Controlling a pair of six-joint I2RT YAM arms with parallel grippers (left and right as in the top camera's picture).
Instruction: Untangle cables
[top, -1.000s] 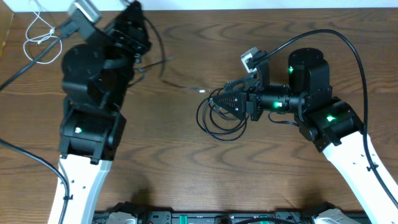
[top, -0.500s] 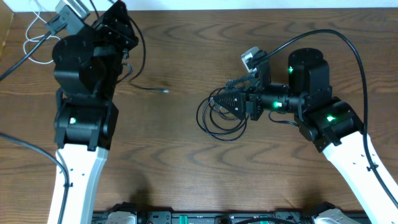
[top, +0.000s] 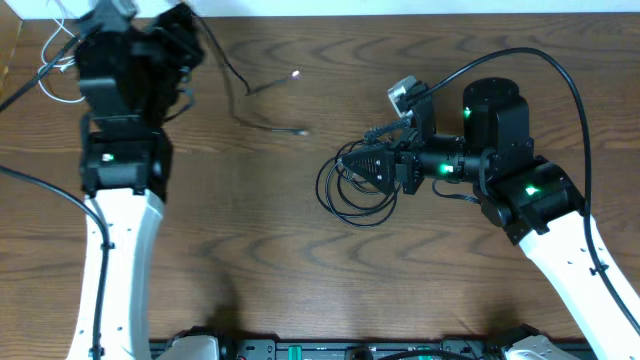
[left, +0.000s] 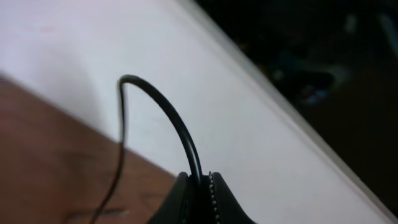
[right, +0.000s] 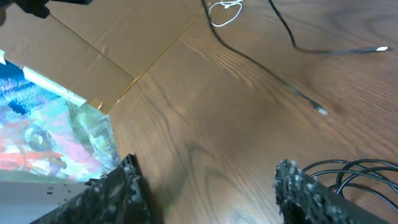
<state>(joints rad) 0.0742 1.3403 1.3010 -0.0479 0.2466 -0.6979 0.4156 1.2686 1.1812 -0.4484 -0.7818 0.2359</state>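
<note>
The left wrist view shows the left gripper (left: 202, 179) pinching a black cable (left: 169, 119). The right gripper (right: 208, 169) gapes wide, with the cable coil (right: 356, 170) below it.

From my station, the overhead view is filled by a dark brown wooden table (top: 300, 260) with bold, wavy grain, evenly lit and carrying a soft sheen in places. A pale white strip (top: 400, 6) runs along its far edge. The left wrist camera shows a white surface (left: 205, 93) slanting across the frame, with a dark, blurred area (left: 323, 56) beyond it that I can't make out. Through the right wrist camera, flat brown cardboard (right: 112, 37) meets the table's edge. Beside it sits something glossy in bright blue, red and green (right: 43, 130), perhaps printed packaging. A row of black hardware (top: 350, 350) lines the near edge.
</note>
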